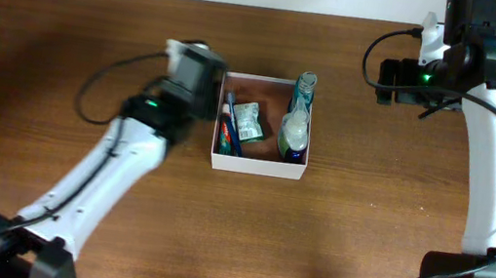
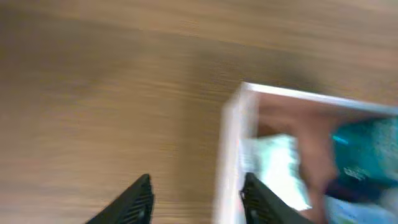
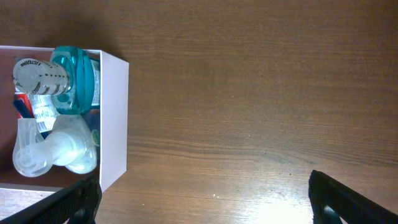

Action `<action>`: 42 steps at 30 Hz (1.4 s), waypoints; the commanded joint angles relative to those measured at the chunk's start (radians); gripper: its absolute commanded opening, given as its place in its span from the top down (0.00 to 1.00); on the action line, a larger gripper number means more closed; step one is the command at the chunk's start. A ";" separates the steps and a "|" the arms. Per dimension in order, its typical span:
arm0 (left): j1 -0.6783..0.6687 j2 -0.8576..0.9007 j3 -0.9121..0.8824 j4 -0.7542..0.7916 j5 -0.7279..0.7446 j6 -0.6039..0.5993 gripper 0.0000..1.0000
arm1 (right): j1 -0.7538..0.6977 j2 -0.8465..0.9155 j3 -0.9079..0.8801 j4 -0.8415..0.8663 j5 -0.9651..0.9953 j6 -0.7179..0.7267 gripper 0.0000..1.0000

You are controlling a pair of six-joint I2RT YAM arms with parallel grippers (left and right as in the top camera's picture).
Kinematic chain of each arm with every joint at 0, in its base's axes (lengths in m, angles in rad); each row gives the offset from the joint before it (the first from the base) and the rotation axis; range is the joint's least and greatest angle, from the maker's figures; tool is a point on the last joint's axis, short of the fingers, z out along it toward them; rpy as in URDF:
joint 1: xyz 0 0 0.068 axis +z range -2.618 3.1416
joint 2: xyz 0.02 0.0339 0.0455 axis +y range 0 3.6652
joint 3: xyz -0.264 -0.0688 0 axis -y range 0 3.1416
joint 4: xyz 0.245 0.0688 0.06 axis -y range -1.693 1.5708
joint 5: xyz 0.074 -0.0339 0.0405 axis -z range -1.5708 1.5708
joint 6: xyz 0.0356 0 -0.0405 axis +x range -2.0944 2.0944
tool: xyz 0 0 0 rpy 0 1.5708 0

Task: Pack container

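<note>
Cardboard, thin-walled: we judge container [image 1: 257, 167] light, bendy, quick to slide on counter [image 1: 68, 23]. Bottles [image 1: 298, 117] inside along its right wall add weight. We'd pinch wall near corner, where stiffest. Left gripper [image 2: 196, 205] at its left wall, fingers spread, above and just left of it; view blurred. Right gripper [image 3: 208, 202] well right of it, fingers spread wide, empty.

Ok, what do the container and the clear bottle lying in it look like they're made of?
The container is likely thin cardboard, matte white outside and reddish-brown inside. Its walls look thin, flat and sharp-edged. The bottle appears to be glossy clear plastic, see-through with bright highlights. The teal bottle beside it is probably plastic too.
</note>
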 commanded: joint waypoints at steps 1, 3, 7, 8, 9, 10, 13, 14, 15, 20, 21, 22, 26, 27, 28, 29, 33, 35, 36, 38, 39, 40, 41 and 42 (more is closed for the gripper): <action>0.085 -0.006 0.008 -0.039 -0.023 0.013 0.34 | -0.002 -0.010 0.015 0.000 -0.005 0.002 0.02; 0.129 -0.006 0.008 -0.059 -0.024 0.013 0.21 | -0.002 -0.010 0.015 0.000 -0.005 0.002 0.02; 0.187 -0.006 0.008 -0.079 -0.023 0.013 0.01 | -0.002 -0.010 0.015 0.000 -0.005 0.002 0.02; 0.197 -0.006 0.008 -0.079 -0.023 0.013 0.01 | -0.002 -0.010 0.015 0.000 -0.005 0.002 0.02; 0.203 -0.006 0.008 -0.080 -0.024 0.013 0.01 | -0.002 -0.010 0.015 0.000 -0.005 0.002 0.02; 0.210 -0.006 0.008 -0.080 -0.023 0.013 0.01 | -0.002 -0.010 0.015 0.000 -0.005 0.002 0.02; 0.213 -0.006 0.008 -0.080 -0.023 0.013 0.01 | -0.002 -0.010 0.015 0.000 -0.005 0.002 0.01; 0.213 -0.006 0.008 -0.080 -0.023 0.012 0.01 | -0.002 -0.010 0.015 0.000 -0.005 0.002 0.02; 0.213 -0.006 0.008 -0.080 -0.023 0.013 0.01 | -0.002 -0.010 0.015 0.000 -0.005 0.002 0.02; 0.212 -0.006 0.008 -0.080 -0.023 0.012 0.01 | -0.002 -0.010 0.015 0.000 -0.005 0.002 0.02; 0.212 -0.006 0.008 -0.080 -0.023 0.013 0.01 | -0.002 -0.010 0.015 0.000 -0.005 0.002 0.02; 0.212 -0.006 0.008 -0.080 -0.023 0.013 0.01 | -0.002 -0.010 0.015 0.000 -0.005 0.002 0.02; 0.212 -0.006 0.008 -0.080 -0.023 0.013 0.01 | -0.002 -0.010 0.015 0.000 -0.005 0.002 0.02; 0.212 -0.006 0.008 -0.080 -0.023 0.012 0.01 | -0.002 -0.010 0.015 0.000 -0.005 0.002 0.02; 0.212 -0.006 0.008 -0.080 -0.023 0.013 0.01 | -0.002 -0.010 0.015 0.000 -0.005 0.002 0.01; 0.212 -0.006 0.008 -0.080 -0.023 0.013 0.01 | -0.002 -0.010 0.015 0.000 -0.005 0.002 0.02; 0.212 -0.006 0.008 -0.080 -0.023 0.013 0.01 | -0.002 -0.010 0.015 0.000 -0.005 0.002 0.02; 0.212 -0.006 0.008 -0.080 -0.023 0.013 0.01 | 0.002 -0.005 0.015 0.000 -0.005 0.002 0.02; 0.212 -0.006 0.008 -0.081 -0.023 0.013 0.01 | 0.006 -0.006 0.015 0.000 -0.005 0.002 0.02; 0.212 -0.006 0.008 -0.080 -0.023 0.013 0.01 | 0.013 -0.023 0.015 0.000 -0.005 0.002 0.02; 0.212 -0.006 0.008 -0.081 -0.023 0.013 0.01 | 0.020 -0.038 0.015 0.000 -0.005 0.002 0.02; 0.212 -0.006 0.008 -0.080 -0.023 0.013 0.01 | 0.026 -0.053 0.015 0.000 -0.005 0.002 0.02; 0.212 -0.006 0.008 -0.081 -0.023 0.013 0.01 | 0.034 -0.076 0.015 0.000 -0.005 0.002 0.02; 0.212 -0.006 0.008 -0.080 -0.023 0.012 0.01 | 0.043 -0.101 0.015 0.000 -0.005 0.002 0.02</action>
